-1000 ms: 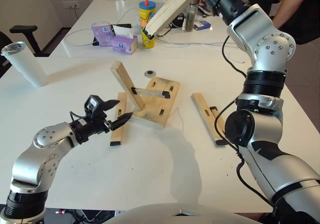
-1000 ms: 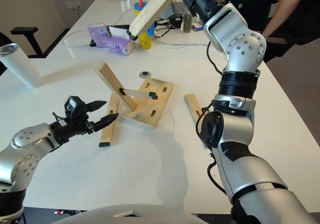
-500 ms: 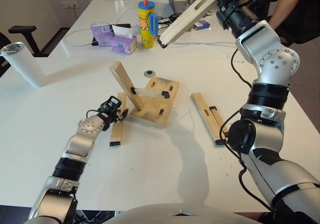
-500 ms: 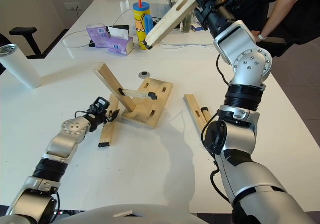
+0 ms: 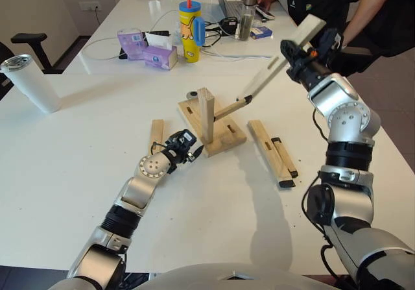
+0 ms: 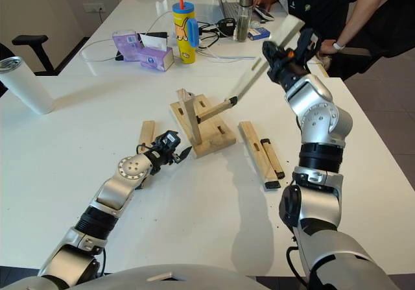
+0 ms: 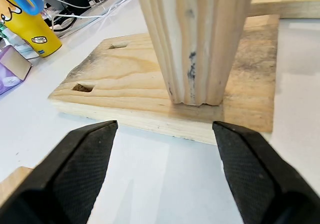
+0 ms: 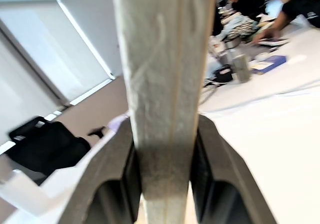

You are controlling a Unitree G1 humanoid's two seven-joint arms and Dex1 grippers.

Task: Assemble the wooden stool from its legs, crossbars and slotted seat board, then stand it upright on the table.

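seat board (image 5: 228, 134) laid flat on table (image 5: 78, 154), one leg (image 5: 206, 111) upright in it | left gripper (image 5: 189, 149) fingers spread at board edge | right gripper (image 5: 297, 55) fingers clamped on raised leg (image 5: 266, 79) | wood judged stiff, light; mid-length hold advised

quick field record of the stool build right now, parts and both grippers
seat board: flat on the table, slots up
fitted leg: upright in the board, crossbar sticking out sideways
left gripper: open, low at the board's near edge, holding nothing
right gripper: shut on held leg, tilted down, lower end at the crossbar's tip; joined or not unclear
loose parts: spare leg left of the board; second spare leg and spare crossbar side by side on its right
progress: stool not assembled
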